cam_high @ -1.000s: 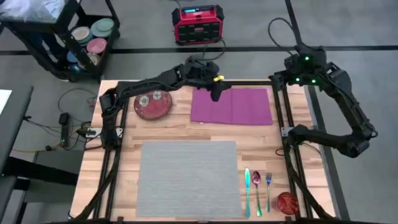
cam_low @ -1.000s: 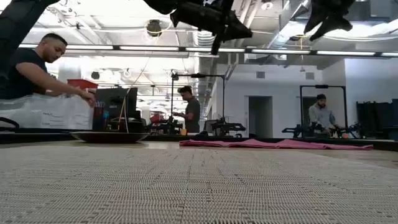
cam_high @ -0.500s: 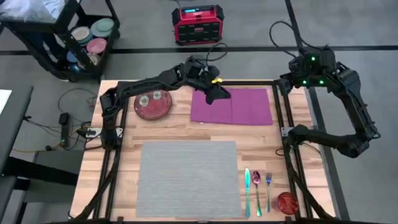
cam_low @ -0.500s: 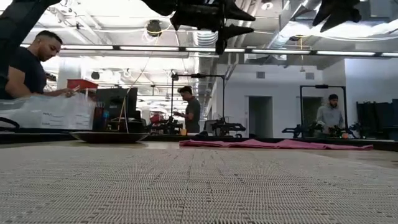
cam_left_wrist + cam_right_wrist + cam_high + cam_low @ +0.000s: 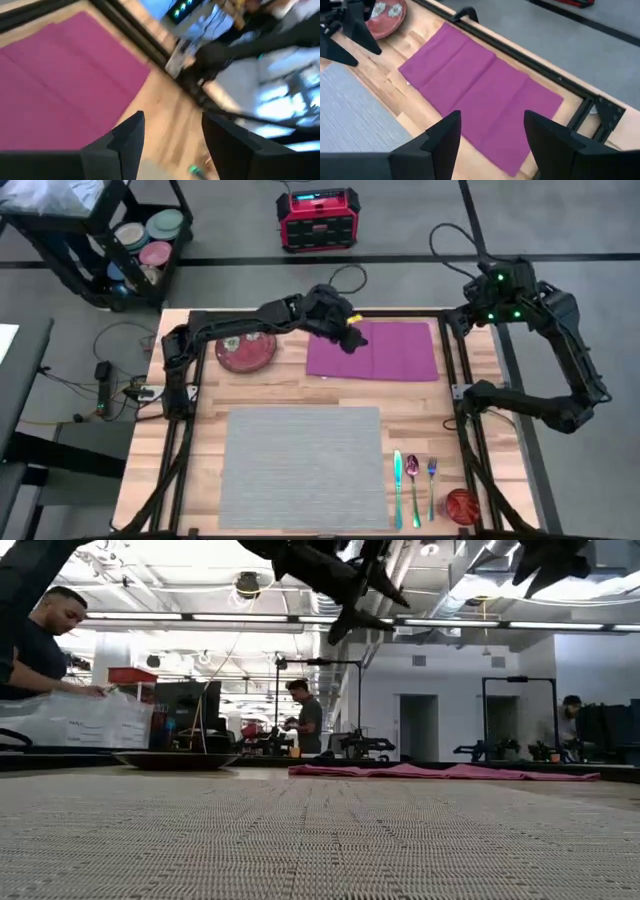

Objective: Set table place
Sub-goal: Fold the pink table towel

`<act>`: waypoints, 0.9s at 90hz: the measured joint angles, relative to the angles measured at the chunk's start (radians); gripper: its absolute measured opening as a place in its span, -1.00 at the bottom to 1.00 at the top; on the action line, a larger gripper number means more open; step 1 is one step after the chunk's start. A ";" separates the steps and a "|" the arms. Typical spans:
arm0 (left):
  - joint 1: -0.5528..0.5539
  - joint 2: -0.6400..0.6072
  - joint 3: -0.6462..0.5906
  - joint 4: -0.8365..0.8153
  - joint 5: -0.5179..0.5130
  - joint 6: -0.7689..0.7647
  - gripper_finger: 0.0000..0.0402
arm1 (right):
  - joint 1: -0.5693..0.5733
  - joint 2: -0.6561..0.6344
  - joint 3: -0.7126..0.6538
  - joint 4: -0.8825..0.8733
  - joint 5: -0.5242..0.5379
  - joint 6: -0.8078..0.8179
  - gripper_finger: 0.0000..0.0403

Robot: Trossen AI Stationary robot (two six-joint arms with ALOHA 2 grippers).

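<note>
On the counter: your counter point(image 5: 300, 392) of light planks carried the whole setting, with the grey placemat point(image 5: 303, 467) lying flat at about 6 o'clock, well apart from both arms.
Purple napkin: it point(image 5: 385, 351) lay spread at about 12 o'clock, just beyond the placemat's far edge with bare wood between them.
Left hand: your left hand point(image 5: 347, 337) hung in the air over the napkin's 9 o'clock end; its fingers point(image 5: 129, 136) were spread, nothing between them, as the left wrist view and the low view point(image 5: 350, 602) both showed.
Right hand: your right hand point(image 5: 470, 315) was raised at the counter's 1 o'clock corner, off the napkin's 3 o'clock end; its fingers point(image 5: 444, 135) stood apart and empty, the napkin point(image 5: 480, 95) in sight past them.
Red plate: it point(image 5: 246, 348) sat at 11 o'clock, near the napkin's 9 o'clock edge but not touching it.
Cutlery: a knife point(image 5: 397, 486), a spoon point(image 5: 413, 486) and a fork point(image 5: 432, 483) lay side by side at 4 o'clock, just beside the placemat's 3 o'clock edge.
Red round thing: it point(image 5: 460, 505) rested just beyond the fork toward the 3 o'clock edge; I could not tell what it was.
Room behind: a person point(image 5: 38, 636) bent over a bench in the low view.
</note>
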 joint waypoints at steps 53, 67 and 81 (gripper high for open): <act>0.280 0.001 -0.171 -0.201 -0.281 0.062 -0.89 | 0.000 0.000 0.000 0.001 0.003 -0.026 0.02; 0.364 0.002 -0.277 -0.082 -0.031 -0.019 -0.68 | 0.000 0.000 0.000 0.001 0.002 -0.023 0.02; 0.371 0.003 -0.321 -0.019 -0.001 0.004 -0.45 | 0.000 0.000 0.000 0.001 0.000 -0.023 0.02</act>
